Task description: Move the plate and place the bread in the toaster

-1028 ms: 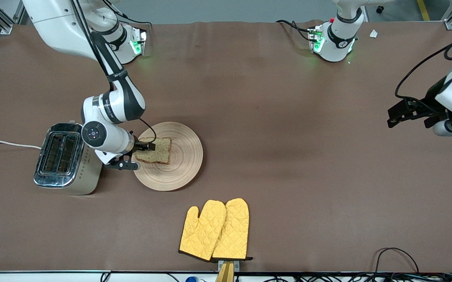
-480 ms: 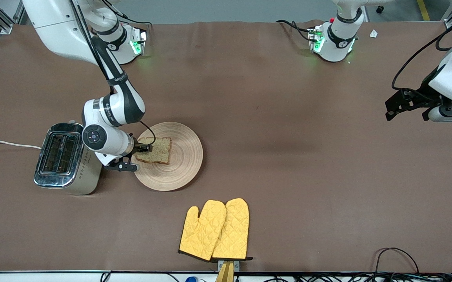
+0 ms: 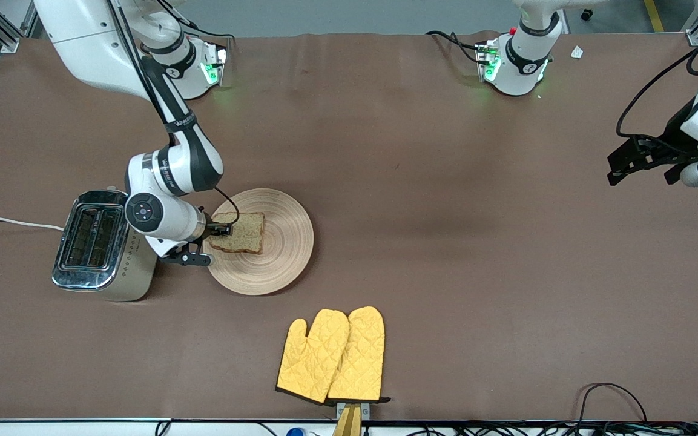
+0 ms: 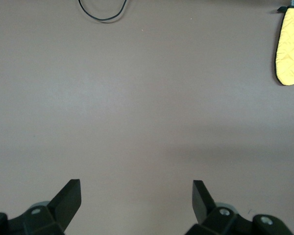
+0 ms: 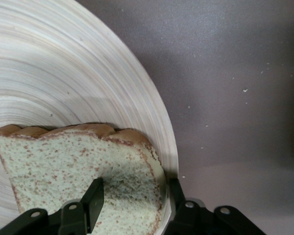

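A: Where is the round grooved wooden plate (image 3: 262, 242)?
B: Beside the chrome toaster (image 3: 102, 244). The speckled square bread (image 3: 238, 232) lies on it.
A: And the grippers?
B: Right gripper (image 5: 132, 198) pinches the bread edge; left gripper (image 4: 136, 199) waits spread wide over bare table.

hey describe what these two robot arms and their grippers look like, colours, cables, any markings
Both arms have glossy white shells with black joint bands, and their bases glow green. The right arm's wrist carries lettering and a round dark cap, with a thin black cable looping to the right gripper. The left gripper is black with angular wedge-shaped fingers and trails a thicker black cable.
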{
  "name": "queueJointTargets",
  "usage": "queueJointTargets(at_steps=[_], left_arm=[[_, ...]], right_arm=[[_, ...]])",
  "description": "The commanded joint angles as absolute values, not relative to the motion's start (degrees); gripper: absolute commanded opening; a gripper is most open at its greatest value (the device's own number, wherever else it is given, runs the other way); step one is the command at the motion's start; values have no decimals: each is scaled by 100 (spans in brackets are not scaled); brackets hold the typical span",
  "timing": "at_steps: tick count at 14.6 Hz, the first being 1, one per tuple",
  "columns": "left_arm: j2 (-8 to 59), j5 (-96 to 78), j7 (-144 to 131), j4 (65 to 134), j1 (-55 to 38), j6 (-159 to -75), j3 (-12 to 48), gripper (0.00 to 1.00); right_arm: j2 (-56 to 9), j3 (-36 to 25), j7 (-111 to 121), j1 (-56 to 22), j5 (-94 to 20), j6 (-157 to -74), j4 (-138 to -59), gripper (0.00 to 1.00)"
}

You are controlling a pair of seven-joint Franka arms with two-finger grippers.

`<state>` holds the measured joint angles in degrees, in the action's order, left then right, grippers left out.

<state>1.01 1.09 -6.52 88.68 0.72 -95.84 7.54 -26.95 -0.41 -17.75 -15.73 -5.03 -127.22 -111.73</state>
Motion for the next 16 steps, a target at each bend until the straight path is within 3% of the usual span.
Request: queueJointTargets(at_steps=[1, 2, 7, 8, 10, 13, 16], left_arm=[[44, 211, -589, 8719, -700, -9422, -58, 100], [44, 211, -580, 8719, -895, -9422, -288, 100], [70, 202, -211, 8728, -888, -9422, -308, 100], [105, 211, -220, 8710, -896, -9422, -308, 100], [105, 211, -220, 8710, -896, -9422, -308, 100], [114, 220, -220, 8710, -896, -9422, -299, 100], [114, 176, -211, 8710, -862, -9422, -299, 100]], right_arm=[[-2646, -9, -1828, -1538, -562, -12595, -11118, 53], [-2646, -9, -1828, -1538, -562, -12595, -11109, 50], [-2646, -9, -1828, -1529, -554, -12568, -11092, 24], [-2646, -9, -1837, -1529, -554, -12568, -11092, 23], [-2646, -9, -1837, -1529, -562, -12568, -11092, 23], [-2654, -9, -1828, -1529, -554, -12577, -11092, 39], [-2689, -9, -1828, -1529, -554, -12595, -11092, 42]])
